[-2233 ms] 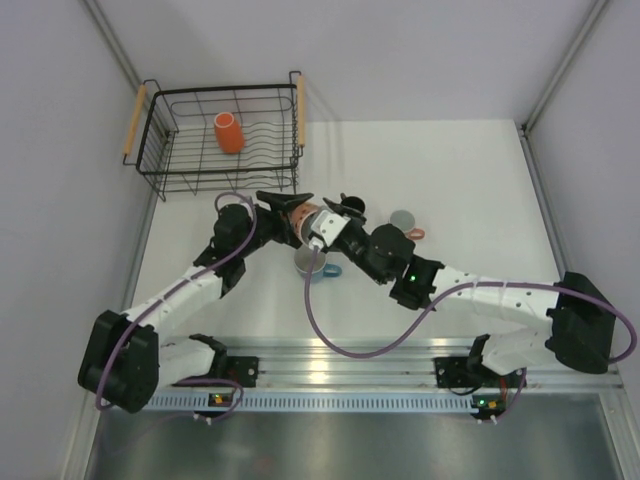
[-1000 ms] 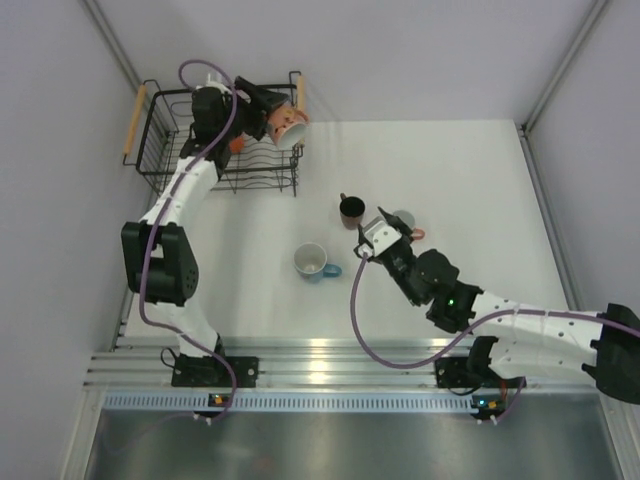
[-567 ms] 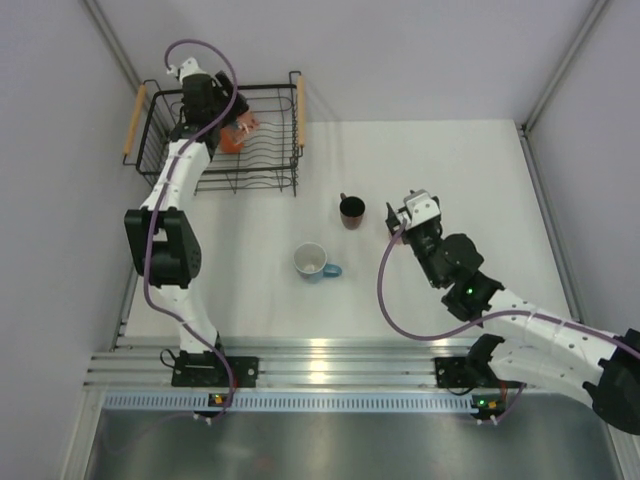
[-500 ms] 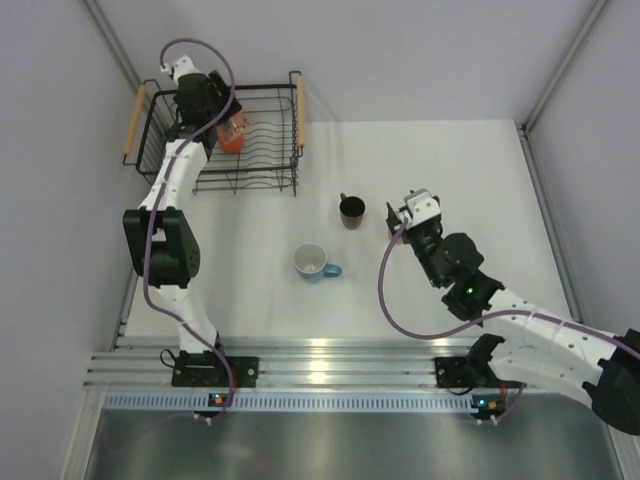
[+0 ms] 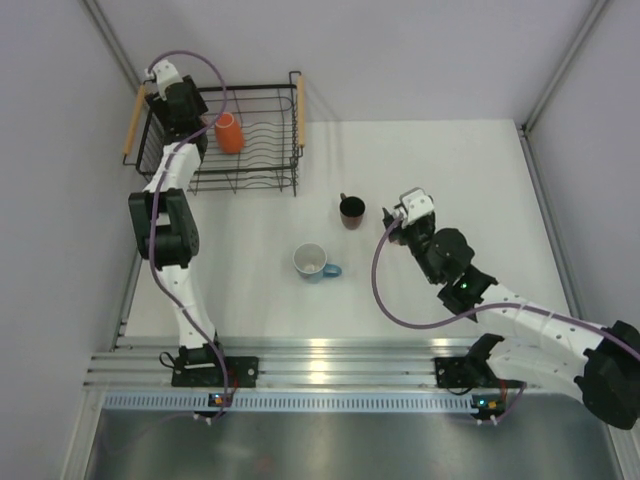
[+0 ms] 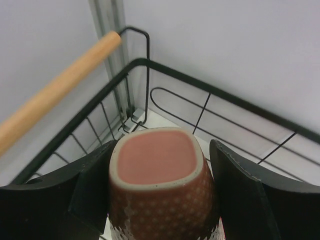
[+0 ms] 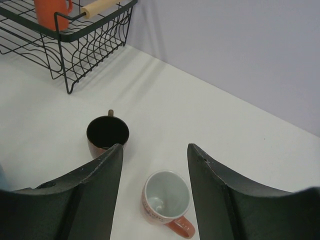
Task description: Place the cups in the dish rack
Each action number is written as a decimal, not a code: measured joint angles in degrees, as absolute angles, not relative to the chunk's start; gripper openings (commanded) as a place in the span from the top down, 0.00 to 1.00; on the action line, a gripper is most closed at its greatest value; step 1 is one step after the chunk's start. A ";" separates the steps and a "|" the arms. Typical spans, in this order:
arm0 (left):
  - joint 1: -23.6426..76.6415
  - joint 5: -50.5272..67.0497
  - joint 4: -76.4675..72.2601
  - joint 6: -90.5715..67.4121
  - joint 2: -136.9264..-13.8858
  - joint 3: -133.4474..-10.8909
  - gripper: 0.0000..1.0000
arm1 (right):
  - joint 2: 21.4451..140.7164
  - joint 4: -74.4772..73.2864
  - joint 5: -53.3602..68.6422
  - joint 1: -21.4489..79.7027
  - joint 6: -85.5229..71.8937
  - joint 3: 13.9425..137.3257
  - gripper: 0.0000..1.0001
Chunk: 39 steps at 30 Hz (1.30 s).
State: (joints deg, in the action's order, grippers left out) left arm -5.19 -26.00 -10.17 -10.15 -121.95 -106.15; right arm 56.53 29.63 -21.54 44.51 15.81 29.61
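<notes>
My left gripper [image 6: 161, 151] is shut on a salmon-pink cup [image 6: 159, 195], held upside down with its base towards the camera. It hangs in the far left corner of the dish rack [image 5: 240, 89], where the left gripper [image 5: 185, 116] hides the cup from above. An orange cup [image 5: 228, 132] stands inside the rack. My right gripper [image 7: 155, 150] is open above a second salmon-pink cup [image 7: 166, 201] standing upright on the table. The right gripper [image 5: 400, 217] covers that cup in the top view. A dark cup [image 5: 351, 210] and a light blue cup [image 5: 312, 262] stand on the table.
The rack's left wooden handle [image 6: 55, 92] and black corner wires [image 6: 200, 90] are close around the held cup, with the wall right behind. The dark cup [image 7: 107, 134] stands just left of my right gripper's left finger. The rack [image 7: 95, 47] is far to its left.
My left arm carried the salmon-pink cup from over the middle of the table across to the rack's far left corner. My right gripper moved from beside the dark cup to above the other salmon-pink cup.
</notes>
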 measured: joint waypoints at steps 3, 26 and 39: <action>-5.15 -25.17 -12.45 -8.25 -127.09 -107.83 1.00 | 57.17 29.19 -20.60 43.94 15.11 29.61 0.46; -8.05 -18.85 -26.33 2.50 -144.90 -120.07 1.00 | 64.18 29.21 -14.26 37.82 10.68 29.52 0.49; -9.78 -14.17 -26.57 3.57 -147.50 -121.12 1.00 | 65.76 29.26 -11.79 35.64 8.93 29.52 0.49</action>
State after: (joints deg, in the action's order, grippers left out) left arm -9.78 -14.17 -26.57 3.57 -147.50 -121.12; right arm 65.76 29.26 -11.79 35.64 8.93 29.52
